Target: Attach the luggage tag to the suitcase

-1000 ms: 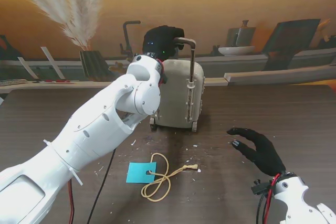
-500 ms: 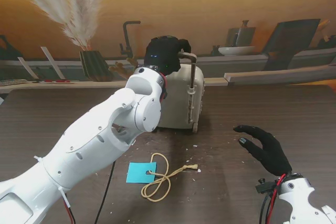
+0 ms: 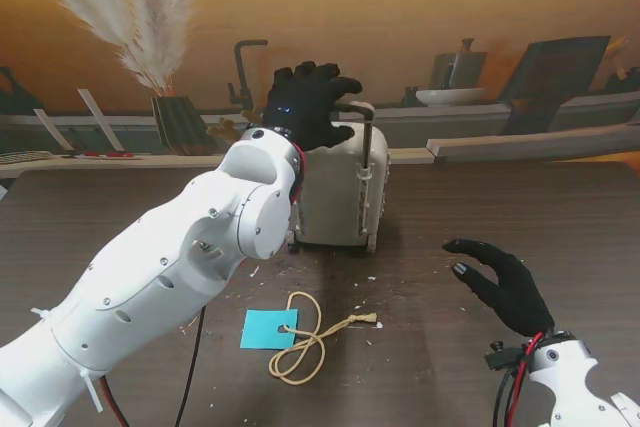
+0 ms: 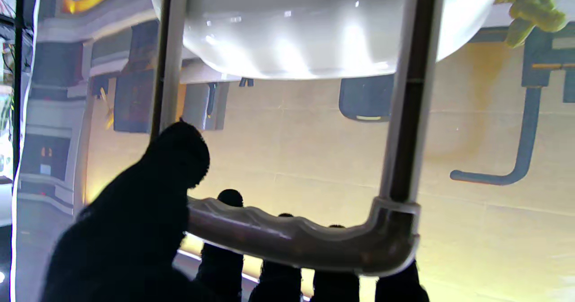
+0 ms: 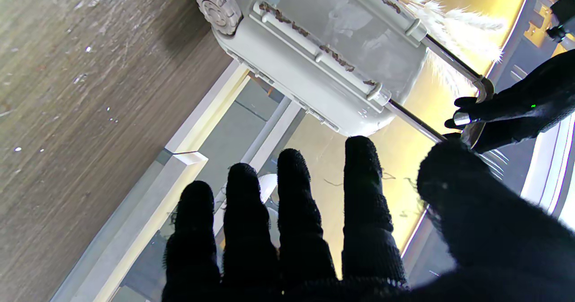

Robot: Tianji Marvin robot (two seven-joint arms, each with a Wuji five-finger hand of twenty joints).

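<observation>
A small beige suitcase (image 3: 340,187) stands upright at the far middle of the table, its telescopic handle (image 3: 358,107) raised. My left hand (image 3: 305,102) is at the handle with its fingers spread apart, gripping nothing. In the left wrist view the handle bar (image 4: 292,237) crosses in front of my fingertips (image 4: 230,198), and the suitcase top (image 4: 292,37) shows beyond it. A blue luggage tag (image 3: 268,328) with a tan string loop (image 3: 305,345) lies flat on the table nearer to me. My right hand (image 3: 505,285) hovers open to the right, and its view shows the suitcase (image 5: 314,55).
The dark wooden table (image 3: 560,217) carries small white crumbs around the tag. A ledge along the far edge holds a vase of pampas grass (image 3: 180,122). A black cable (image 3: 195,347) runs under my left arm.
My left hand was curled over the handle and has now spread its fingers. The handle sits a little lower than a second ago. My right hand drifted slightly to the right.
</observation>
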